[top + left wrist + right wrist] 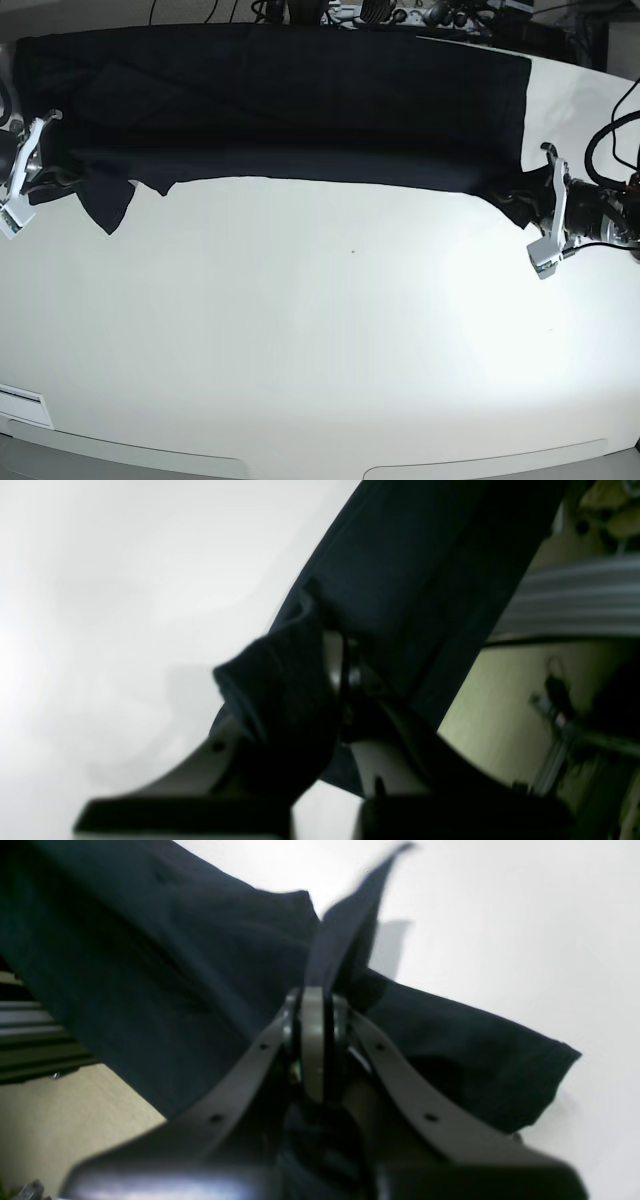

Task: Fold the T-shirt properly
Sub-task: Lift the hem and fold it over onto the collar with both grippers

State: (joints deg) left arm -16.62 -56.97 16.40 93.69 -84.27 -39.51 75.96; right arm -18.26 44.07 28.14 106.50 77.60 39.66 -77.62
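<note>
The black T-shirt (280, 105) lies stretched in a long band across the far side of the white table (320, 350). My right gripper (40, 165), at the left of the base view, is shut on the shirt's end; the right wrist view shows its jaws (317, 1000) pinching a fold of black fabric (150, 965) that sticks up between them. My left gripper (535, 210), at the right of the base view, is shut on the other end; in the left wrist view the cloth (400, 570) bunches over its fingertips (345, 670). The pale logo is not visible.
Cables and equipment (380, 12) line the table's far edge. A white label (20, 405) sits at the front left corner. Beyond the table edge the wrist views show beige floor (60, 1120) and an aluminium frame rail (575, 600).
</note>
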